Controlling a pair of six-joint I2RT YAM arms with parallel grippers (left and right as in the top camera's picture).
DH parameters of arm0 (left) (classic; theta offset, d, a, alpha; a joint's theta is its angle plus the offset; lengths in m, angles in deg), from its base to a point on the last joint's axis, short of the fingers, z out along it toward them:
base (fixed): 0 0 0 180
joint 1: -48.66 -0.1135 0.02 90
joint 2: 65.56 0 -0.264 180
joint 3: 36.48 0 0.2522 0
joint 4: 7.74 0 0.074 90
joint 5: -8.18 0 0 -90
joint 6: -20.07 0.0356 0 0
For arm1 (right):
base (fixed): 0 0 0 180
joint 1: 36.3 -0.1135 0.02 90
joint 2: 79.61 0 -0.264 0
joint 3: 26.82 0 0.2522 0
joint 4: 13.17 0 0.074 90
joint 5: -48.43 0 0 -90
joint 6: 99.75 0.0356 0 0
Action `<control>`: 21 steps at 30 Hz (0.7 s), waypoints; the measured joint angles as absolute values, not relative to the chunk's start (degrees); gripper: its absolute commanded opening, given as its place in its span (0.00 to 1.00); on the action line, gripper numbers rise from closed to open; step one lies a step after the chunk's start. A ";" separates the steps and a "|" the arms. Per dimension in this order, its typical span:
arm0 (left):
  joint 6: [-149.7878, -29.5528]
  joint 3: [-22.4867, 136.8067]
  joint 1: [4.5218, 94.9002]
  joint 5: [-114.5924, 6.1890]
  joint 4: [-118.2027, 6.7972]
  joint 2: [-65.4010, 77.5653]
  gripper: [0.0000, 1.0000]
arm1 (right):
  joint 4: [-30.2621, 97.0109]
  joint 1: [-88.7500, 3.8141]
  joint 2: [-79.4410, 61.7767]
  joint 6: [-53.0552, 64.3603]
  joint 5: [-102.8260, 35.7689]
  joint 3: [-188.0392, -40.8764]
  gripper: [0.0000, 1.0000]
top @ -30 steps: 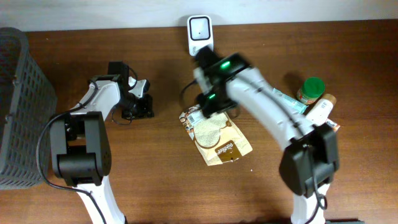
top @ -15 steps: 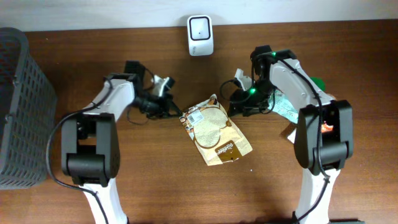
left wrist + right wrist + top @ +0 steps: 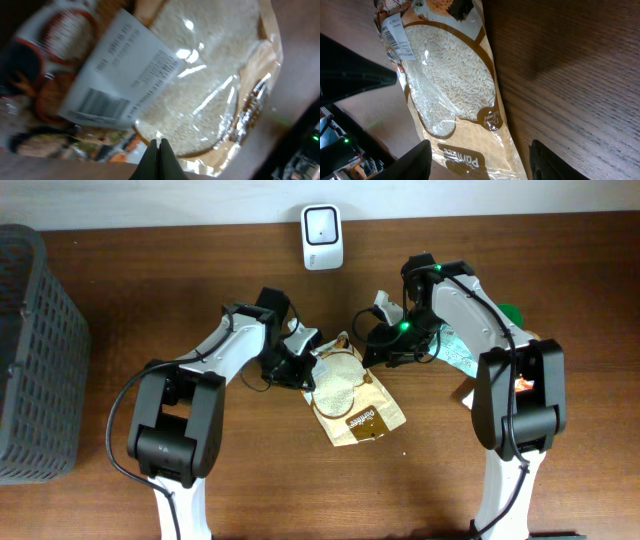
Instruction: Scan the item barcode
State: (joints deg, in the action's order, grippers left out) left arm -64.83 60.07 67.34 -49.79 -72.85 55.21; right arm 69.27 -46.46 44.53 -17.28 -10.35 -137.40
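The worktop [image 3: 560, 260] is a dark brown wood-grain surface. A bag of rice [image 3: 355, 415] lies flat near the centre with its clear window facing up. A white barcode label [image 3: 120, 75] is fixed near one end of the bag. A white scanner [image 3: 322, 237] stands at the far edge, well apart from the bag. A grey mesh basket [image 3: 35, 350] occupies the left side. On the right side, partly hidden, a green-lidded jar [image 3: 508, 313] and a teal packet [image 3: 462, 352] lie near each other.

Bright, even room light; glare glints off the rice bag [image 3: 200, 100], left-wrist view soft and blurred.
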 measured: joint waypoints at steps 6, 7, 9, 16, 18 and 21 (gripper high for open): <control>-64.81 60.13 67.29 -52.87 -65.35 55.99 0.00 | 69.27 -46.92 44.53 -17.32 -9.93 -137.40 0.57; -64.83 60.13 67.29 -52.80 -65.16 56.17 0.00 | 69.27 -47.13 44.53 -17.28 -9.93 -137.40 0.57; -64.81 60.31 67.29 -52.76 -65.09 56.30 0.00 | 69.27 -48.10 44.53 -17.28 -9.93 -137.40 0.57; -64.81 60.59 67.16 -55.49 -61.48 56.45 0.00 | 66.11 -48.69 44.55 -13.36 -11.18 -137.40 0.57; -64.81 60.77 66.90 -57.11 -59.28 56.50 0.00 | 65.38 -47.94 44.90 -12.29 -11.20 -137.40 0.57; -64.83 60.79 66.27 -58.07 -58.05 56.50 0.00 | 65.73 -46.44 46.24 -13.32 -9.65 -137.40 0.57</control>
State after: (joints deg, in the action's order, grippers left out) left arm -64.83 60.79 66.27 -58.07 -58.05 56.50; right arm 65.73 -46.44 46.24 -13.32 -9.65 -137.40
